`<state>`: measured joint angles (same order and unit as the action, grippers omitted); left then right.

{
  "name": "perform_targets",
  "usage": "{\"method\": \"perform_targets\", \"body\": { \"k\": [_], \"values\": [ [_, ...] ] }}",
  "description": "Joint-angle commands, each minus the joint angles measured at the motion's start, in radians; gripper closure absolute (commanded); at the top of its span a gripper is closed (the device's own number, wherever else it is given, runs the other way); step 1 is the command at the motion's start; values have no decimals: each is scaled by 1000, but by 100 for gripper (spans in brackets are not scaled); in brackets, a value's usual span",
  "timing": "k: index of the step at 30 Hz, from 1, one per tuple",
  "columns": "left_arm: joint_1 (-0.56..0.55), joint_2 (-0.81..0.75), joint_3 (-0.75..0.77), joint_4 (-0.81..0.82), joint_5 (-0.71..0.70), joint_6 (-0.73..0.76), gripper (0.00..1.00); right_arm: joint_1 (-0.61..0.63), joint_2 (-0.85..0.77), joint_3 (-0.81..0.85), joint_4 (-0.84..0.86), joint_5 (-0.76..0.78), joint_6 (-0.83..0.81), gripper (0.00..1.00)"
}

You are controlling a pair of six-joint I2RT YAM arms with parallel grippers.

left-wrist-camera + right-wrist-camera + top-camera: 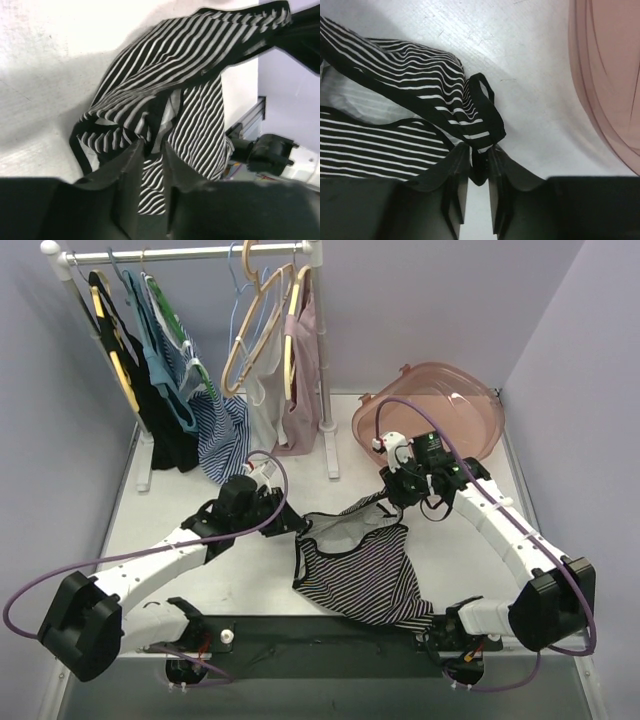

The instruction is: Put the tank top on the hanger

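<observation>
The tank top (360, 570), black-and-white striped with black trim, lies crumpled on the white table between my arms, its upper edge lifted. My left gripper (292, 524) is opening at its left edge; the left wrist view shows striped cloth (190, 65) between the jaws of the gripper (154, 150). My right gripper (396, 498) is opening around a black strap at the right shoulder, seen in the right wrist view (479, 150) with the top (410, 75) hanging from it. The slim pale-blue hanger (236, 302) hangs on the rail at the back, partly behind the wooden hangers.
A white clothes rack (190, 254) at the back holds black, blue-striped and pink garments on tan wooden hangers (262, 320). A translucent pink tub (430, 415) sits at the back right, also in the right wrist view (610, 75). The rack's post (328, 410) stands between them.
</observation>
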<state>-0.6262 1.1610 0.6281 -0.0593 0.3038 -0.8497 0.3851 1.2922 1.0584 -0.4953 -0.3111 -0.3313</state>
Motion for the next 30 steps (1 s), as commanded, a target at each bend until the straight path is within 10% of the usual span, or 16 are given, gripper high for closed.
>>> {"method": "perform_targets", "body": {
  "k": [1,11,30],
  "values": [
    [14,-79,37,61,8,41,58,-40,-4,-8,100,7,35,73],
    [117,-363,304,-342,-104,306,7,-204,-163,54,55,-225,138,32],
    [464,251,1340,-530,-34,218,26,-454,-377,-162,69,-716,331,25]
  ]
}}
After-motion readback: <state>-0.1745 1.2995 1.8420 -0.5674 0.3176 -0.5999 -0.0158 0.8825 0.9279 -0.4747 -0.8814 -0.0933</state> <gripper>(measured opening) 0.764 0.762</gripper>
